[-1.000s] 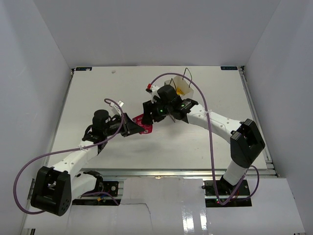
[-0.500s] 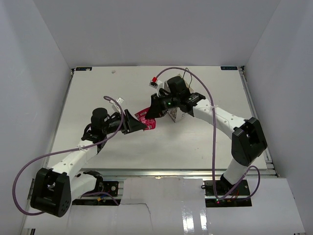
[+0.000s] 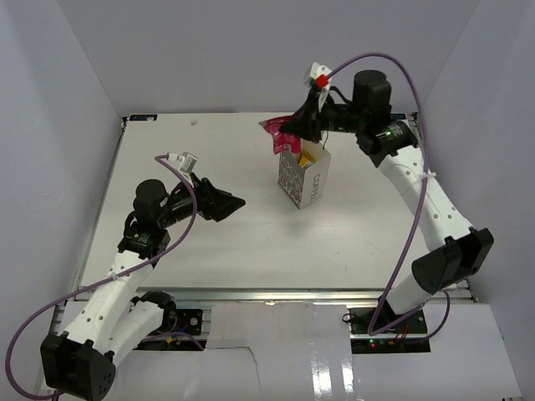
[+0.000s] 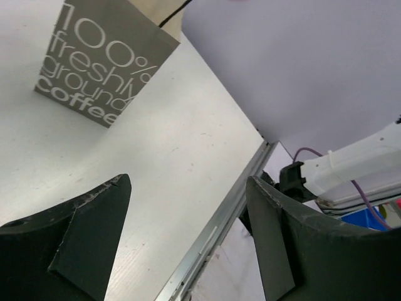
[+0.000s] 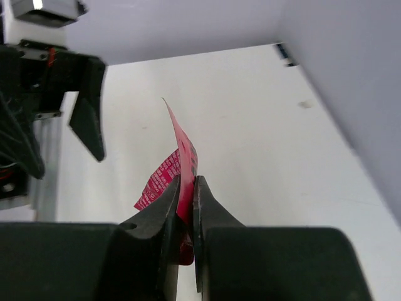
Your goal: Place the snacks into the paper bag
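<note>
While the right gripper (image 5: 187, 180) has its two fingers pressed together on the red-pink snack (image 5: 183, 145), most of the packet sticks out past the fingertips. From the wrist cam you can see it pinched at its lower edge, standing up thin and on edge, with a crinkled printed corner flopping out to the left of the fingers. In the top view the gripper is up in the air at the far side of the scene, and the packet hangs off its tip, just to the left of and beyond the far-left corner of the paper bag (image 3: 303, 180). So it's close to the opening, not inside it. The bag itself stands upright on the table (image 3: 167, 167), a bit right of center and toward the far half, mouth open, with a yellow snack (image 3: 311, 156) showing inside. Further out, the left gripper (image 3: 234, 202) sits to the left of the bag and nearer than it, well apart, pointing toward it. Its fingers are spread wide with nothing between them. Its wrist cam looks across bare tabletop at the bag's grey side with the "100% freshly ground coffee" lettering. A purple cable (image 3: 393, 71) loops over the right arm.
</note>
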`<state>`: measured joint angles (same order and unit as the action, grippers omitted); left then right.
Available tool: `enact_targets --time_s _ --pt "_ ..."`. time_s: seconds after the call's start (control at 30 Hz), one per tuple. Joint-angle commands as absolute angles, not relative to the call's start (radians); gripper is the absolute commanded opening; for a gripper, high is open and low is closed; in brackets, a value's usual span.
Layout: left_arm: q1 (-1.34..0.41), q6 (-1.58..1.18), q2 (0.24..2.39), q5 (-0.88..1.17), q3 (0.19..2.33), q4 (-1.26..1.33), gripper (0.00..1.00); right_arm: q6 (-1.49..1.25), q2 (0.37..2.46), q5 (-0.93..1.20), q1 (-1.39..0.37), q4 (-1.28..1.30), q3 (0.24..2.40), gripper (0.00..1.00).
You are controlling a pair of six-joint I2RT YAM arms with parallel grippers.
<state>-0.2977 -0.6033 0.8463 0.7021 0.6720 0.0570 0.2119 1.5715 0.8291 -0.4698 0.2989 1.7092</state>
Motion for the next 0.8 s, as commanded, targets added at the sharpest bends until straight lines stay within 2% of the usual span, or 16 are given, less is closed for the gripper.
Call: enact_targets --time_s 0.0,0.2,0.5,0.6,0.67,0.7,0.77 --pt "-0.301 -0.508 0.822 0.586 0.704 -0.118 0.85 0.314 1.536 0.699 -0.391 0.313 1.796 0.08" --pt "-0.302 -0.503 0.798 0.523 0.684 -0.158 0.86 0.405 1.546 0.462 -0.347 0.305 1.749 0.08" --pt "-0.301 -0.5 0.784 0.502 0.677 -0.183 0.86 0.431 1.6 0.399 -0.351 0.261 1.651 0.11" --pt "-0.301 -0.508 0.772 0.494 0.666 -0.181 0.86 0.466 1.62 0.408 -0.36 0.265 1.625 0.22" --pt "-0.301 -0.512 0.769 0.492 0.658 -0.176 0.86 0.474 1.621 0.417 -0.362 0.276 1.623 0.35" --pt "-0.301 -0.514 0.767 0.488 0.658 -0.178 0.86 0.476 1.621 0.422 -0.362 0.278 1.624 0.46" --pt "-0.301 -0.514 0.767 0.485 0.661 -0.181 0.86 0.476 1.615 0.423 -0.364 0.281 1.632 0.58"
